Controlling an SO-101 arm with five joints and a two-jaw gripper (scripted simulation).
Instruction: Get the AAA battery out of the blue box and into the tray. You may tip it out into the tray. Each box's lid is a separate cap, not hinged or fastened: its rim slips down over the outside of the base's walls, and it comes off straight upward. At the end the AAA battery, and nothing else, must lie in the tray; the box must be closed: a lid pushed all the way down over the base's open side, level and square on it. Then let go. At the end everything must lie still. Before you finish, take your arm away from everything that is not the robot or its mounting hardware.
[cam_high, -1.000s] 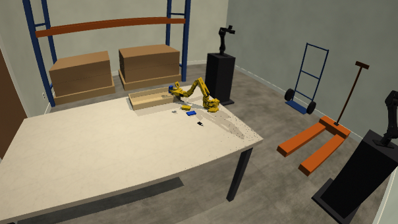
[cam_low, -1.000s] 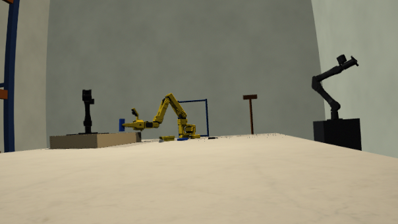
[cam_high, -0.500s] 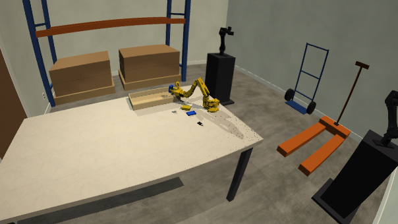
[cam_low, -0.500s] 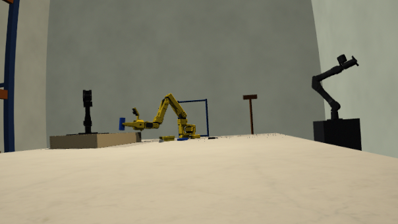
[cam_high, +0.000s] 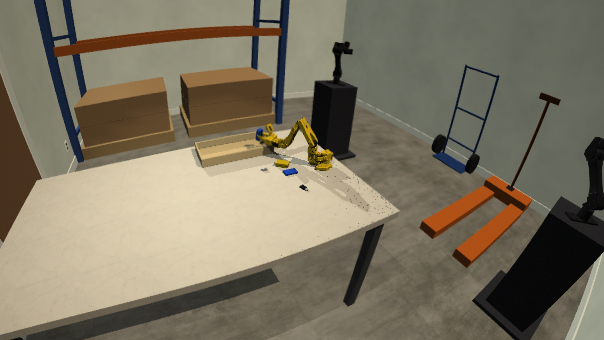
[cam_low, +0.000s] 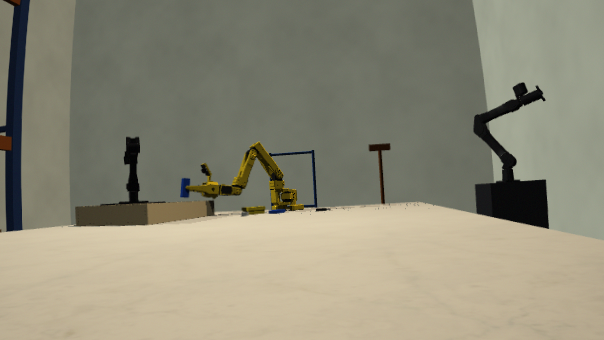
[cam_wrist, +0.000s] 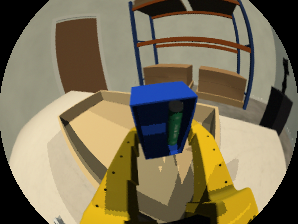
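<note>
The blue box (cam_high: 259, 134) (cam_low: 185, 185) (cam_wrist: 162, 93) is held up on its side above the tray (cam_high: 225, 159) (cam_low: 112, 215) (cam_wrist: 100, 131), with its open side facing the wrist camera. My gripper (cam_high: 263, 137) (cam_low: 189, 188) (cam_wrist: 164, 135) is shut on the box, with one finger at each side in the wrist view. The AAA battery (cam_wrist: 174, 128), green with a dark end, is inside the box, upright along its right wall. A flat blue piece (cam_high: 290, 172) (cam_low: 277, 211), which looks like the lid, lies on the table near the arm's base.
A yellow block-like object (cam_high: 282, 163) (cam_low: 253, 210) lies between the tray and the blue piece. A small black object (cam_high: 303, 187) (cam_low: 321, 209) lies nearer the table's front edge. A small grey object (cam_high: 264, 170) lies in front of the tray.
</note>
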